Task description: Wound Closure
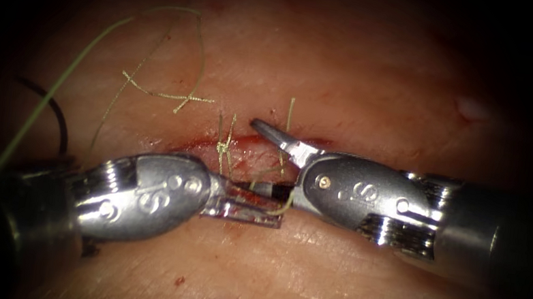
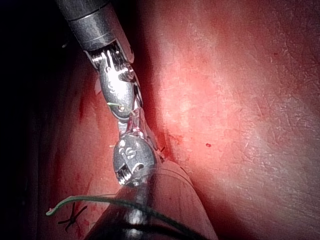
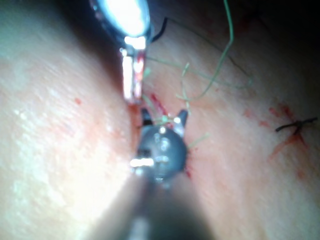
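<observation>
The cut (image 1: 250,142) runs across the tissue (image 1: 372,81) as a red line. A knot of pale green thread (image 1: 222,147) sits on it, with short ends standing up. My right tool (image 1: 254,155) reaches in from the right with its jaws open; one jaw lies above the cut, the other low beside the left tool. Thread strands cross the gap between them, and the right wrist view shows the same open tips (image 3: 163,117) either side of the thread (image 3: 186,95). My left tool (image 1: 277,215) lies just below the cut, its jaws closed flat where a thread strand ends.
A long loop of green thread (image 1: 155,52) trails over the tissue at upper left. A thin dark curved needle (image 1: 59,114) lies near the left tool's shaft. A black stitch (image 3: 296,125) sits further along the tissue. Red fluid (image 1: 179,281) spots the surface.
</observation>
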Robot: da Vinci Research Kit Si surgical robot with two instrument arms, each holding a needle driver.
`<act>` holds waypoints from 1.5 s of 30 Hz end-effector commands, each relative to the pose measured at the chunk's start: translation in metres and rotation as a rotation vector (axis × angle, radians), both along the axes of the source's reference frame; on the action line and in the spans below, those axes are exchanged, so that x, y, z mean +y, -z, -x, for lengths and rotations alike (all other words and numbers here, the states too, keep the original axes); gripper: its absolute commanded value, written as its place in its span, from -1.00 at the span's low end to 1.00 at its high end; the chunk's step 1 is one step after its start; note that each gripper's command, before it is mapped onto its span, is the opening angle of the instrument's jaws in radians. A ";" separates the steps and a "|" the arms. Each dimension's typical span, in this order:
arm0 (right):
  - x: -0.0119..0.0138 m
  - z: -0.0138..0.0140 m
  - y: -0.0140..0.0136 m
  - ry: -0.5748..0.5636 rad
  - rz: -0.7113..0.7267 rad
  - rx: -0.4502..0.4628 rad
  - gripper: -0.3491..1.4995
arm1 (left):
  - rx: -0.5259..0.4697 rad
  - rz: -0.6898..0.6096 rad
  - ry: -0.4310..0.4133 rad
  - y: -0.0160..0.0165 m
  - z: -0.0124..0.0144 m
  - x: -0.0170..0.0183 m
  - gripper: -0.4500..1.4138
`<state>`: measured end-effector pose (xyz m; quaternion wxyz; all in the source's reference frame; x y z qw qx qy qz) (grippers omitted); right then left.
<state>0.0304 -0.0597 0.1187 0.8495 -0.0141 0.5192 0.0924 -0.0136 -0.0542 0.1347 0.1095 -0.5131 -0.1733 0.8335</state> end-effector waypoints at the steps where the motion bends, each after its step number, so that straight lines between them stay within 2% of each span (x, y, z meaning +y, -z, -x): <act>1: 0.0001 -0.0011 -0.0005 0.001 0.002 0.004 0.98 | -0.002 0.004 -0.004 -0.0006 0.0003 0.0002 -1.00; 6: 0.0005 -0.0021 -0.0013 0.041 0.008 0.025 0.98 | -0.003 0.003 -0.005 -0.0004 0.0004 0.0001 -1.00; 12: 0.0008 -0.0024 -0.0017 0.037 0.017 0.019 0.94 | -0.003 0.001 -0.005 -0.0002 0.0006 0.0000 -1.00; 14: 0.0004 -0.0022 -0.0017 0.059 0.018 0.028 0.51 | -0.004 -0.001 -0.008 -0.0001 0.0006 -0.0001 -1.00; 15: 0.0001 -0.0017 -0.0017 0.088 0.010 0.045 -0.71 | -0.005 0.004 -0.010 -0.0001 0.0006 -0.0001 -1.00; 16: 0.0001 -0.0015 -0.0016 0.108 0.005 0.062 -1.00 | -0.005 0.004 -0.010 -0.0001 0.0006 -0.0001 -1.00; 18: 0.0001 -0.0011 -0.0017 0.142 -0.001 0.083 -1.00 | -0.006 0.004 -0.010 -0.0001 0.0006 -0.0001 -1.00; 24: 0.0005 0.0000 -0.0016 0.138 0.014 0.078 -1.00 | -0.007 0.004 -0.012 -0.0002 0.0004 0.0000 -1.00; 25: 0.0007 0.0000 -0.0014 0.119 -0.013 0.076 -0.44 | -0.008 0.004 -0.014 -0.0001 0.0001 0.0000 -1.00; 26: 0.0008 0.0002 -0.0010 0.012 -0.053 0.057 0.65 | -0.010 0.003 -0.017 0.0000 -0.0003 0.0001 -1.00; 27: 0.0008 0.0004 -0.0007 -0.049 -0.057 0.038 0.98 | -0.011 0.003 -0.020 0.0000 -0.0007 0.0001 -1.00; 28: 0.0007 0.0009 -0.0004 -0.081 -0.053 0.031 0.98 | -0.010 0.005 -0.017 0.0000 -0.0011 0.0001 -1.00; 30: 0.0003 0.0021 0.0003 -0.063 -0.066 0.047 0.98 | -0.007 0.011 -0.011 0.0000 -0.0020 0.0001 -1.00; 33: -0.0003 0.0063 0.0025 -0.042 -0.082 0.060 0.98 | -0.004 0.023 -0.008 -0.0005 -0.0037 -0.0008 -1.00; 35: -0.0003 0.0073 0.0029 -0.038 -0.085 0.061 0.98 | -0.004 0.031 -0.009 -0.0006 -0.0040 -0.0012 -1.00; 36: -0.0001 0.0097 0.0040 -0.057 -0.082 0.048 0.98 | 0.000 0.035 -0.003 -0.0011 -0.0045 -0.0021 -1.00; 38: 0.0003 0.0116 0.0048 -0.089 -0.080 0.028 0.98 | 0.003 0.029 0.001 -0.0016 -0.0046 -0.0032 -1.00; 39: 0.0008 0.0136 0.0054 -0.130 -0.081 0.019 0.98 | -0.001 0.024 -0.007 -0.0021 -0.0044 -0.0042 -1.00; 45: 0.0015 0.0172 0.0057 -0.181 -0.088 -0.004 0.98 | -0.005 -0.032 -0.046 -0.0040 -0.0031 -0.0077 -1.00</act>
